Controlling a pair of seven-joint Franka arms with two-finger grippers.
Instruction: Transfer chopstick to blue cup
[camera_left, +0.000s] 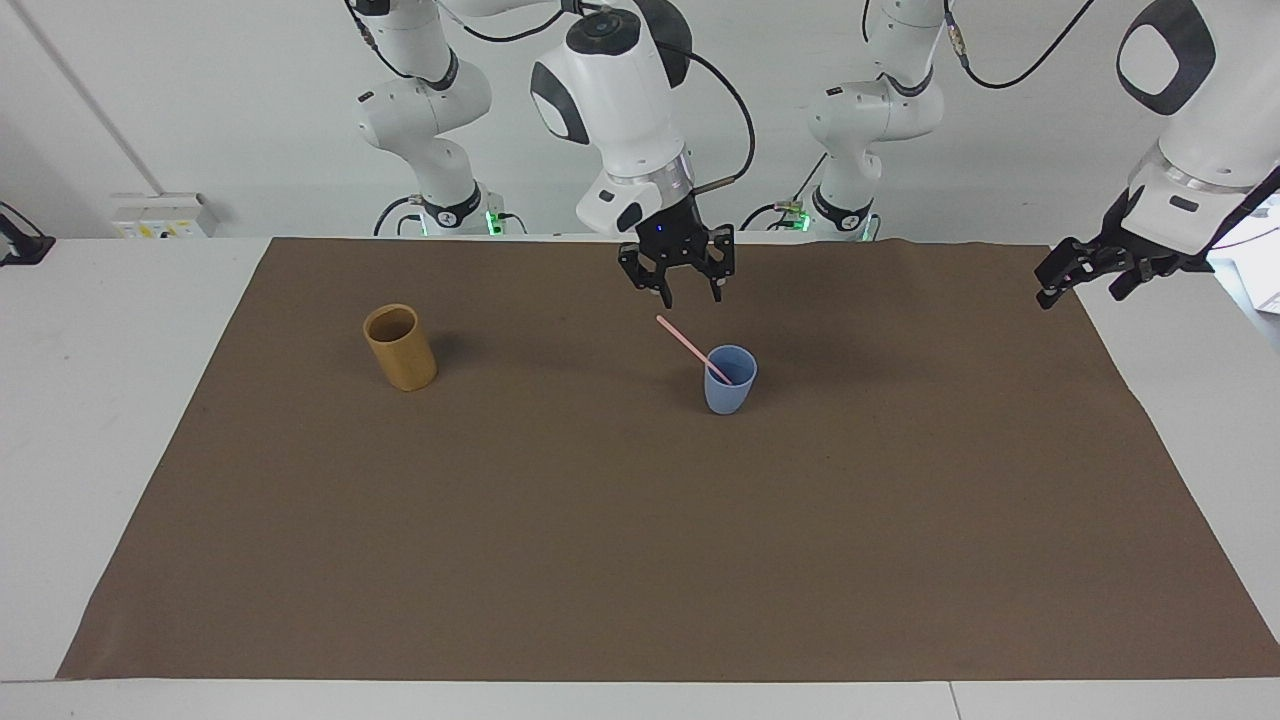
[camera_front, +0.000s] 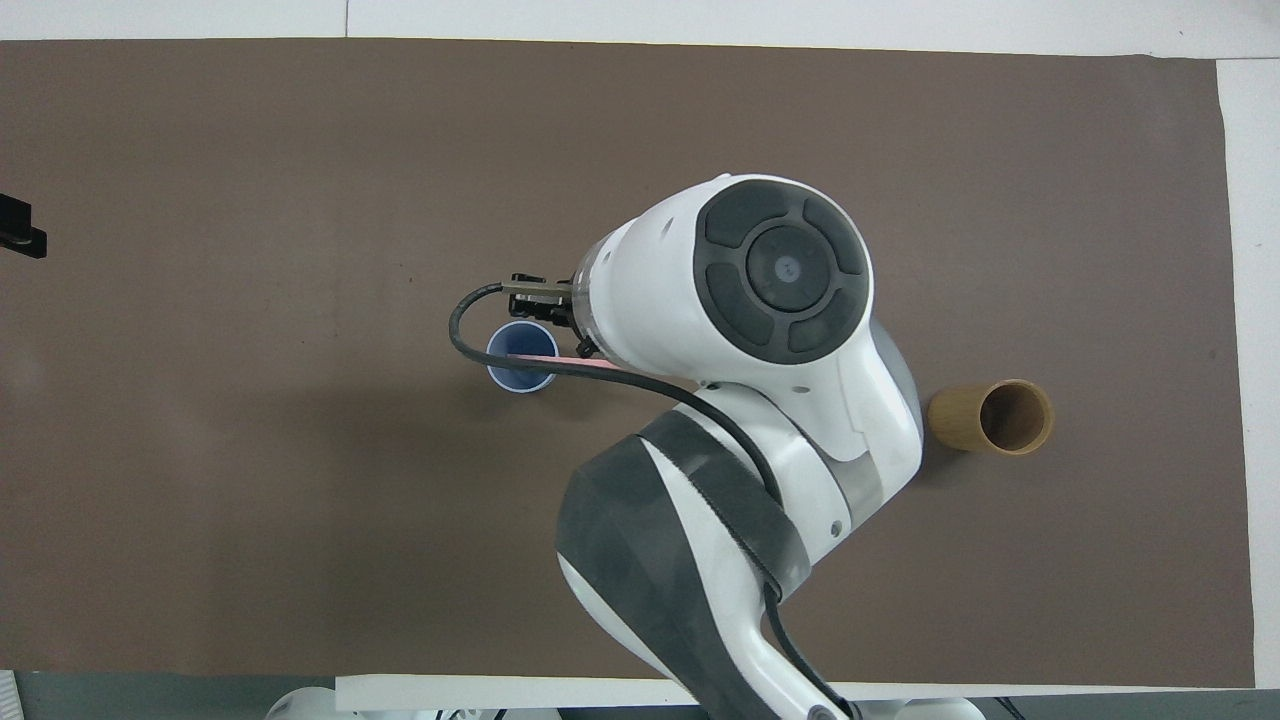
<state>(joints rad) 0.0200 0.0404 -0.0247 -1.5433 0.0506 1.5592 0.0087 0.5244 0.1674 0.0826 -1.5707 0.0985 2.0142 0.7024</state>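
Note:
The light-blue cup (camera_left: 728, 392) stands upright near the middle of the brown mat. The pale pink chopstick (camera_left: 688, 345) rests in it, lower end inside, leaning over the rim toward the right arm's end of the table. My right gripper (camera_left: 692, 296) hangs open just above the chopstick's upper end, touching nothing. From overhead, the right arm's wrist hides most of that gripper; the blue cup (camera_front: 520, 358) shows with the chopstick (camera_front: 540, 357) lying across its mouth. My left gripper (camera_left: 1080, 285) waits open over the mat's edge at the left arm's end.
A taller tan-yellow cup (camera_left: 400, 348) stands upright toward the right arm's end of the table, well apart from the blue cup. The brown mat (camera_left: 640, 550) covers most of the white table. Two further robot arms stand at the table's robot end.

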